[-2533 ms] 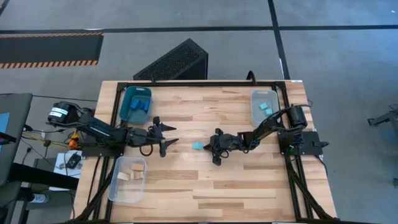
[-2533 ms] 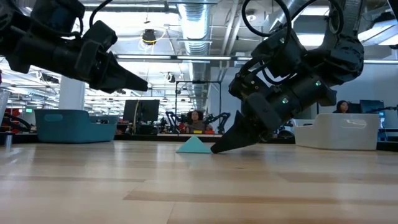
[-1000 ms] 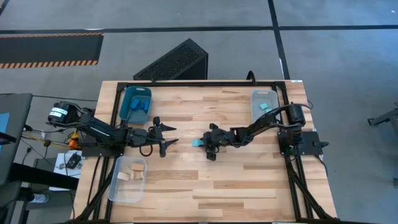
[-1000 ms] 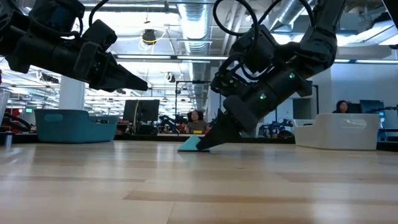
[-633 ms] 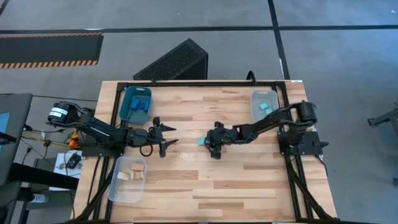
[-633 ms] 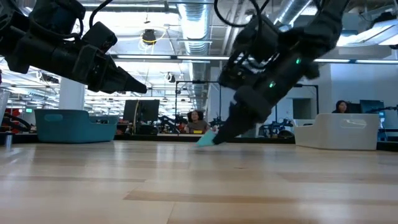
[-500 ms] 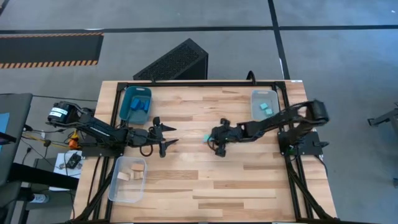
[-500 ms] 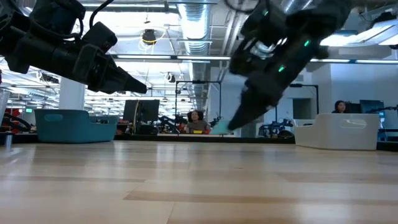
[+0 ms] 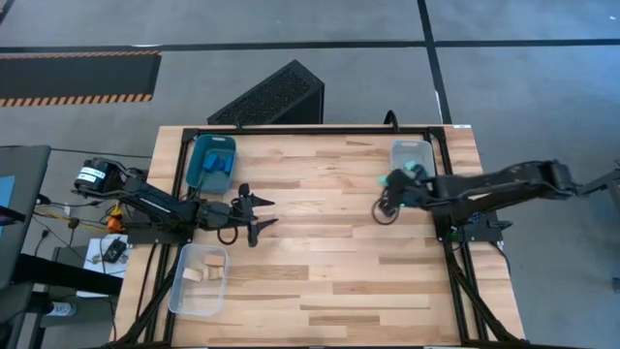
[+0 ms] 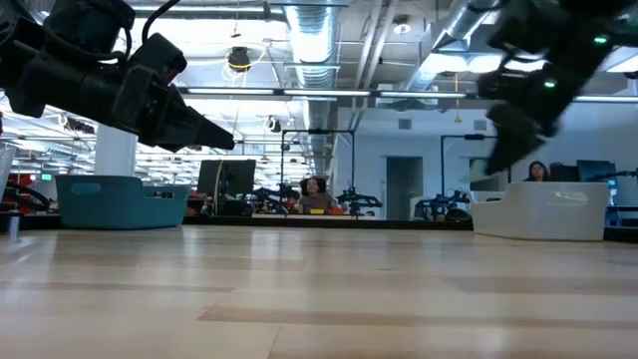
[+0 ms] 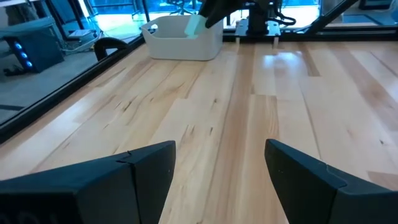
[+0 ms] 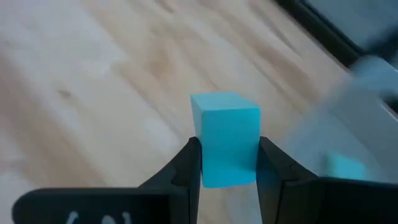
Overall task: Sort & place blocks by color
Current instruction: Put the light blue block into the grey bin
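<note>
right end effector [image 10: 498,150]: motion-blurred, low view | clear tray [image 12: 348,124]: blurred, cut by frame edge

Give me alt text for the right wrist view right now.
The right gripper holds a light turquoise block between its two dark fingers, above the wooden table. A clear tray with another turquoise block in it lies just beyond.

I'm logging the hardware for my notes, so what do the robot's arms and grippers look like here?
Both arms are dark and jointed. The left gripper has two broad black wedge-shaped fingers. The right gripper has slim black fingers. A looped black cable hangs by the right gripper, and small green lights glow on the right arm in the low view.
</note>
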Robot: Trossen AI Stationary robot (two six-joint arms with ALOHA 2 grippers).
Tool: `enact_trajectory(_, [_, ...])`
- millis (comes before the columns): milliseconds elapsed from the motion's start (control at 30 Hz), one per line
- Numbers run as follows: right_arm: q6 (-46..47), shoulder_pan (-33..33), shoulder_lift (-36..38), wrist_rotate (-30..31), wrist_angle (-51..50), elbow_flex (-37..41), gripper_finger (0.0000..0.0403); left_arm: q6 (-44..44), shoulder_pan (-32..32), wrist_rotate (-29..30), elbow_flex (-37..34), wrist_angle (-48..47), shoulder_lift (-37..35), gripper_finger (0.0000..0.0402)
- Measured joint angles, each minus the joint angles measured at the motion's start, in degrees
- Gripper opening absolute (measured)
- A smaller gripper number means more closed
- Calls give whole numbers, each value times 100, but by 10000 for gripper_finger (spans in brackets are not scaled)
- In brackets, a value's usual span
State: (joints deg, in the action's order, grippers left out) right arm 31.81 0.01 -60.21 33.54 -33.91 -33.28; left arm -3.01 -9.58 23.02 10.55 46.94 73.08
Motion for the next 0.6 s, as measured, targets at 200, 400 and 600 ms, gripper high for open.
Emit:
enact_trajectory(200, [915,-94,1042,663,-872,396,108,88,120,37,0,114,0,238])
enact_trajectory(400, [1169,-238,1466,1050,-1084,537,108,85,212,-2,0,314,0,238])
enact_trajectory(600, [2018,-686,1329,1002,-1477,730,113,65,212,-19,0,310,0,238])
